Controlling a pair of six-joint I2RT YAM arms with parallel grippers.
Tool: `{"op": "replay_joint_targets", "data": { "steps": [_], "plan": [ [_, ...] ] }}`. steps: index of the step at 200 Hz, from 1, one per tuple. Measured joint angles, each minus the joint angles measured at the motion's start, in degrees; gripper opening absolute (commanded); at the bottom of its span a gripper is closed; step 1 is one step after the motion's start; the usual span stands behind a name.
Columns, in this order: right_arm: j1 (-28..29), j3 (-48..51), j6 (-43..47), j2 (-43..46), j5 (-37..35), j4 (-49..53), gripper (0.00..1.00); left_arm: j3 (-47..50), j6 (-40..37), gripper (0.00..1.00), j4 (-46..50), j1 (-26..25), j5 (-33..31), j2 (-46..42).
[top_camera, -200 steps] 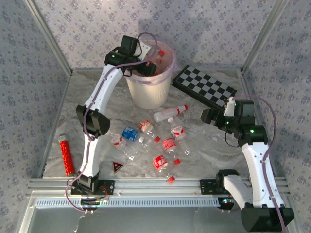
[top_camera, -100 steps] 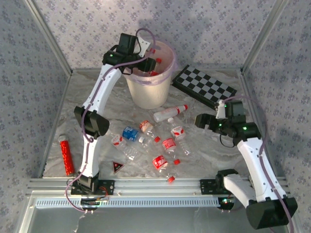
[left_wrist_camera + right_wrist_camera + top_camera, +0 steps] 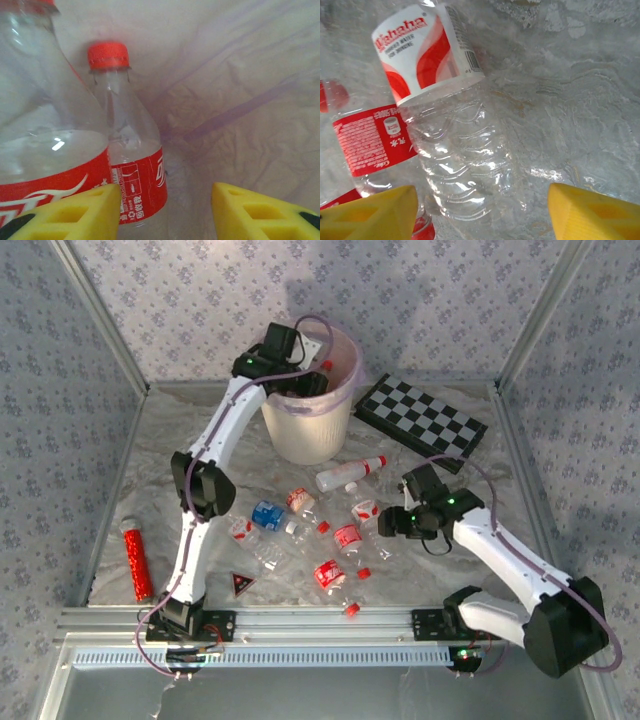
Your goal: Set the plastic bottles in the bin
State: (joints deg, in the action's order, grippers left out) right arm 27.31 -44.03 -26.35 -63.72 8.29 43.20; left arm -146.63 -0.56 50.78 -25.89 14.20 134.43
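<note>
The bin [image 3: 305,435] stands at the back centre, lined with a pinkish bag [image 3: 240,100]. My left gripper [image 3: 300,382] reaches into it and is open [image 3: 165,212]; two red-labelled bottles [image 3: 130,155] [image 3: 45,130] stand just ahead of its left finger, not held. Several more plastic bottles lie on the table, among them a blue-labelled one [image 3: 268,515] and a white one [image 3: 350,473]. My right gripper [image 3: 385,523] hangs open [image 3: 482,212] low over a clear bottle [image 3: 460,150] with a red-and-white label, which lies between its fingers, not gripped. A red-labelled bottle [image 3: 370,145] lies beside it.
A checkerboard [image 3: 420,420] lies at the back right. A small dark triangular piece [image 3: 241,584] and a red-capped bottle sit near the front rail. A red tube-like bottle [image 3: 135,558] lies at the far left by the slanted frame post.
My right arm has swung left and down from beside the checkerboard to the bottles in the middle. My left gripper has shifted right and deeper into the bin.
</note>
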Motion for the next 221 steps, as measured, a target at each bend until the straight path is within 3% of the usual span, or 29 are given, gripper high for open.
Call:
{"op": "replay_joint_targets", "data": {
  "steps": [25, 38, 87, 154, 185, 221],
  "plan": [
    [1.36, 0.33, -0.98, -1.92, -1.27, -1.38, 0.66, 0.00, 0.02, 0.52, -0.09, -0.39, 0.42, 0.37],
    [1.99, 0.35, -1.16, -2.67, -1.66, -1.88, 0.68, -0.09, 0.00, 0.59, -0.28, -0.37, 0.39, 0.37],
    [4.00, 1.14, -1.68, -6.36, -1.90, -3.19, 0.95, -3.98, -0.55, 0.80, -0.22, -0.37, 0.22, -0.94],
    [4.50, 2.56, -1.49, -11.19, -1.90, -4.55, 0.94, -2.73, -0.20, 0.92, -0.07, -0.31, -0.72, -15.34],
    [4.50, 3.13, -1.57, -11.15, -2.14, -4.44, 0.84, 12.72, 1.11, 0.92, -4.09, -0.31, -0.70, -29.90],
    [4.48, 3.21, -1.36, -9.22, -3.26, -3.50, 0.70, 40.37, 4.68, 0.93, -13.84, -0.33, -1.14, -47.58]
  ]
}}
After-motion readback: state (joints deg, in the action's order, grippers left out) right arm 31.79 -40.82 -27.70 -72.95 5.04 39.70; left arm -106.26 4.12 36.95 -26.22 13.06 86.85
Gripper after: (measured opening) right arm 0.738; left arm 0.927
